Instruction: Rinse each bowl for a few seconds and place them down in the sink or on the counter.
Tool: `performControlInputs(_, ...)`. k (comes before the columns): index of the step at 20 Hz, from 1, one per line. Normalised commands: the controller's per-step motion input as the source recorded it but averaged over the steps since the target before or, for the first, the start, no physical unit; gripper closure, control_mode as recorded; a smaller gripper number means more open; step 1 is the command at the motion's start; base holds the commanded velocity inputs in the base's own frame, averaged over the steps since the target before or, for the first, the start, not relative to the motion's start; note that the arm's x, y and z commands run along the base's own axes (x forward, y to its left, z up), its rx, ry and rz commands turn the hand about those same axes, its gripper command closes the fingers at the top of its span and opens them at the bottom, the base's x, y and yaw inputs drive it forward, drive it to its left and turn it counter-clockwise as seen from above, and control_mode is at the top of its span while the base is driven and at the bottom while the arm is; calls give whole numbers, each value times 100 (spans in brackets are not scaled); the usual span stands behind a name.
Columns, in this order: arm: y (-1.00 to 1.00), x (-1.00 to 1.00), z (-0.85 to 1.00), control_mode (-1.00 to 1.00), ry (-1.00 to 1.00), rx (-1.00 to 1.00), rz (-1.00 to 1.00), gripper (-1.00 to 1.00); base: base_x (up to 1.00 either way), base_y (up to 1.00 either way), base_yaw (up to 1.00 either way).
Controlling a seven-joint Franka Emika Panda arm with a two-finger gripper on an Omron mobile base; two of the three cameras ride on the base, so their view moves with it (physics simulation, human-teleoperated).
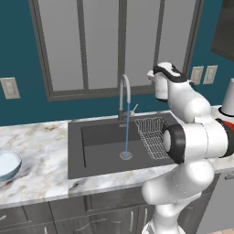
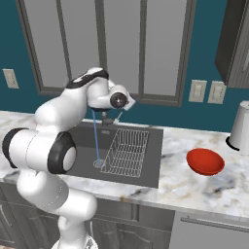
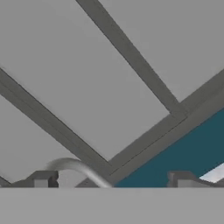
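The red bowl (image 2: pixel 205 161) sat upright on the tabletop (image 2: pixel 194 187) well to the right of the sink (image 2: pixel 151 155), between the basin and the white jar (image 2: pixel 241 125). The pale blue-grey bowl (image 1: pixel 8 165) sat on the tabletop well to the left of the sink, cut by the picture's edge. Judged: both are small, rigid and light, with glossy rounded walls that would be slippery once wet and could chip if dropped into the basin. The outer wall offers no flat face, so the best hold looked to be a pinch across the rim, one finger inside and one outside, taken from above.

Water ran in a thin stream (image 1: pixel 126 132) from the curved tap (image 1: pixel 124 93) to the drain (image 1: pixel 125 155). A wire rack (image 2: pixel 125 151) stood in the right part of the sink.

The hand (image 3: pixel 111 178) was raised beside the tap, above the back of the sink, facing the window (image 3: pixel 87 65). Its fingertips (image 3: pixel 41 179) stood wide apart, empty. Both bowls lay well apart from it, neither rinsed so far as could be judged.
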Motion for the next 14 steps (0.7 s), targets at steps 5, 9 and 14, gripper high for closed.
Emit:
performControlInputs(5, -4, -21, 30, -100, 21, -25, 0, -100, 0, 0, 0)
performControlInputs(9, -6, 0, 0, -100, 42, -20, 0, -100, 0, 0, 0)
performControlInputs(14, -6, -30, 18, -100, 29, -21, 0, -100, 0, 0, 0)
